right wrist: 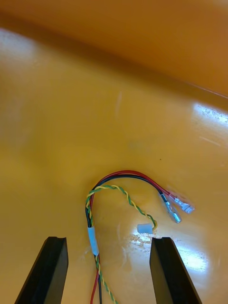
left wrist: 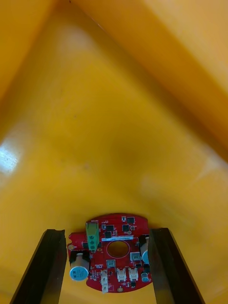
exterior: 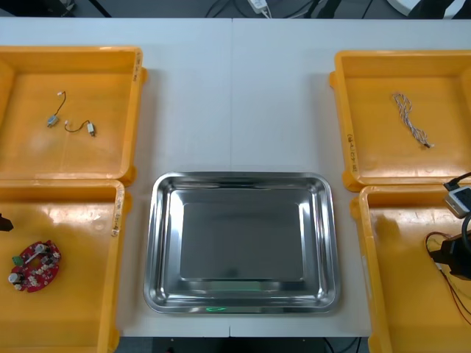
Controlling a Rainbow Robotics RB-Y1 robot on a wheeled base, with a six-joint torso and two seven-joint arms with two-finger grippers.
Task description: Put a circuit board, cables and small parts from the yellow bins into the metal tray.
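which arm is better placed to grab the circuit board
Left: the left gripper is open with the round red circuit board between its fingers; the right gripper hangs open over the red and yellow cable.

The light desk [exterior: 235, 110] has a thin seam [exterior: 232, 88] running down its middle, top to bottom of the frame. Along the frame's top edge lies dark floor [exterior: 147, 7], crossed by loose cords [exterior: 221, 9].

The right gripper [right wrist: 109, 240] is holding its black fingers [right wrist: 164, 270] wide apart and pointing down, with the right arm [exterior: 455, 254] reaching in low from the robot's right side. The left gripper [left wrist: 108, 232] is hanging the same way, fingers [left wrist: 45, 266] spread, the left arm [exterior: 3, 223] just showing at the front view's left edge.
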